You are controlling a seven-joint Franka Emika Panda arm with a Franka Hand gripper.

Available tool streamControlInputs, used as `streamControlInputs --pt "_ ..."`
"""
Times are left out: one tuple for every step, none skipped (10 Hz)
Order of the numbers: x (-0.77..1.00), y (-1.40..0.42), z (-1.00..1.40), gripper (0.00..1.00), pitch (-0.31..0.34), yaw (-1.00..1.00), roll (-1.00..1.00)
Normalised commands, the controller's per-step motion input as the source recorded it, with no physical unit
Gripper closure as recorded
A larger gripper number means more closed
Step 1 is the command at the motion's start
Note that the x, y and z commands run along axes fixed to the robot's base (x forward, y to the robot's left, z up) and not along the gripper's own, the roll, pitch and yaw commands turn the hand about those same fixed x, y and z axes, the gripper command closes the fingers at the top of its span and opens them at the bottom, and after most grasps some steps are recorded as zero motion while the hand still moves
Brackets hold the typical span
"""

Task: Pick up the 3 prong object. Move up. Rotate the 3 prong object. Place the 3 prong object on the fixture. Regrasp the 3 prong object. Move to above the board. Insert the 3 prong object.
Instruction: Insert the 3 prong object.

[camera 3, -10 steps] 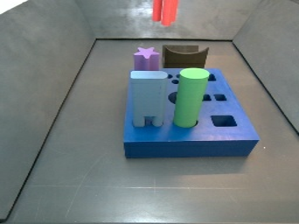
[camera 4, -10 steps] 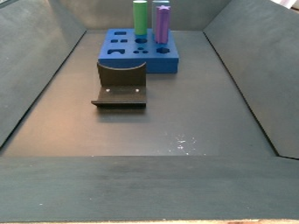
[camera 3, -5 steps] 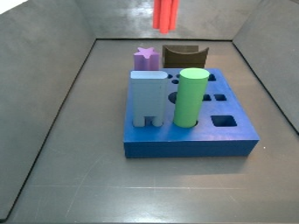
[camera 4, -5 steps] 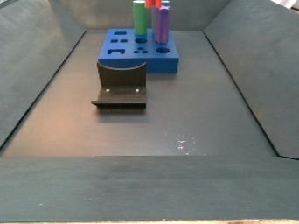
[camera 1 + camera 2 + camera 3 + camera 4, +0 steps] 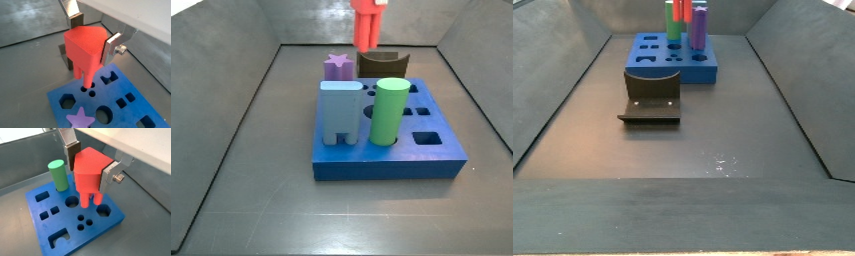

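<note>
The 3 prong object [image 5: 85, 47] is a red block, held upright with its prongs pointing down. My gripper [image 5: 94, 34] is shut on its upper part, one silver finger [image 5: 110, 175] on each side. In both wrist views the prongs hang just above the blue board [image 5: 47, 230], near three small round holes [image 5: 83, 223]. In a side view the 3 prong object [image 5: 366, 25] hangs above the board's [image 5: 425, 158] far end, with the gripper itself out of frame above. The dark fixture [image 5: 651, 100] stands on the floor beside the board [image 5: 647, 45].
A green cylinder [image 5: 389, 110], a pale blue block [image 5: 338, 112] and a purple star-topped peg [image 5: 338, 67] stand in the board. The dark fixture [image 5: 381, 64] sits right behind the board. Grey sloping walls [image 5: 231, 120] enclose the floor.
The red 3 prong object has come lower in both side views, moving down toward the far end of the board. Nothing on the board has moved.
</note>
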Motion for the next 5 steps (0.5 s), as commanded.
streamControlInputs --pt "0.13 0.08 -0.36 1.0 -0.056 -0.42 0.0" --pt "0.07 0.06 -0.37 1.0 -0.03 -0.4 0.01" --pt "0.08 0.07 -0.29 1.0 -0.041 -0.39 0.0" --pt "0.09 0.08 -0.27 1.0 -0.026 -0.33 0.0" --pt "0.13 0.08 -0.3 1.0 -0.01 -0.28 0.0"
